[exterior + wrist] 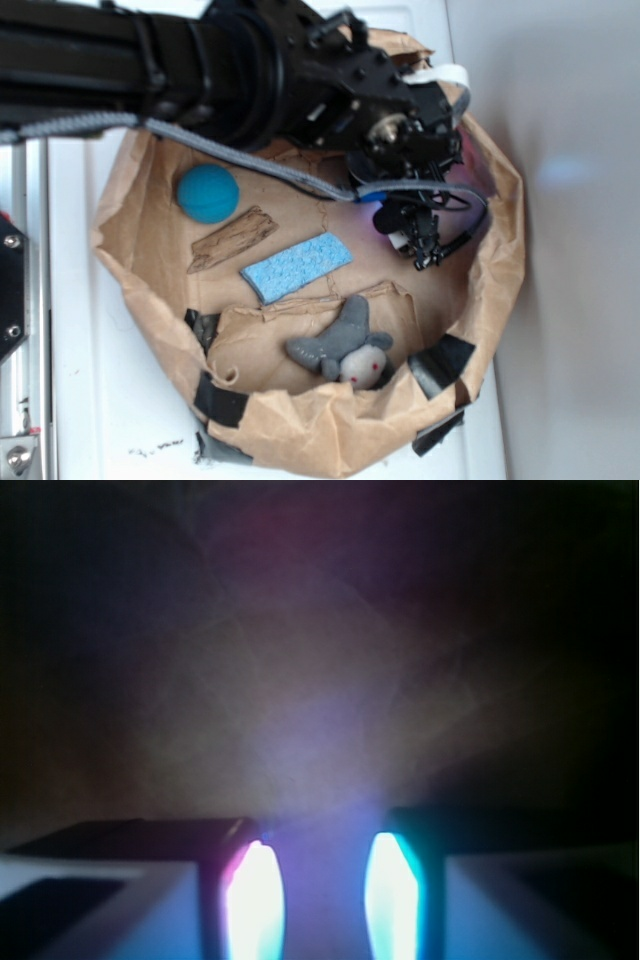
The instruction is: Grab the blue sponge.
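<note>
I see a porous, matt blue sponge (297, 267) on creased brown paper (150, 220) patched with glossy black tape (222, 402), a rough bark-like wood piece (232, 238) at its ten o'clock, a smooth teal ball (208, 193), and a soft grey felt toy (345, 348).

No readable text or labels anywhere

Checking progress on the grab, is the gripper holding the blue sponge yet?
No, the blue sponge lies flat on the brown paper, apart from the gripper.
</note>
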Controlling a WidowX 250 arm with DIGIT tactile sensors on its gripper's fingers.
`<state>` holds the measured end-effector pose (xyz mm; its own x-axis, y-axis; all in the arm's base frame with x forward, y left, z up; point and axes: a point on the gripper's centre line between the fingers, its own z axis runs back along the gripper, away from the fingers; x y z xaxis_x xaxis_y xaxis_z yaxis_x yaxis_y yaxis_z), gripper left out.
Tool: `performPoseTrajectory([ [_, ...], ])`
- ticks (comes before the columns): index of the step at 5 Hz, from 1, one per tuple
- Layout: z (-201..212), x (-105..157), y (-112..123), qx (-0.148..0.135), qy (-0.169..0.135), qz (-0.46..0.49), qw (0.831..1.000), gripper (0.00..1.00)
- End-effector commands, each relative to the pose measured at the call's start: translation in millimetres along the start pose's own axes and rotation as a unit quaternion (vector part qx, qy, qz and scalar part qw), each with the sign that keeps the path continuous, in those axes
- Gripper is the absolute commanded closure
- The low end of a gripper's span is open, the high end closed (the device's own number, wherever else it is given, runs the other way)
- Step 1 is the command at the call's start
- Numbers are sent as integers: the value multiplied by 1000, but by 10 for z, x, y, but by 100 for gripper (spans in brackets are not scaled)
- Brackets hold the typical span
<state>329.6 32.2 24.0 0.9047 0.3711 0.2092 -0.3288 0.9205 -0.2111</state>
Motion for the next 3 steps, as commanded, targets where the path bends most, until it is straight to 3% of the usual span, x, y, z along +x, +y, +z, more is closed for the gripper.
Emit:
performPoseTrajectory([
  [1, 656, 213, -61, -61, -43, 2, 997, 0],
  [2, 779, 233, -90, -67, -44, 2, 997, 0],
  [3, 771, 103, -121, -49, -32, -21, 998, 0],
])
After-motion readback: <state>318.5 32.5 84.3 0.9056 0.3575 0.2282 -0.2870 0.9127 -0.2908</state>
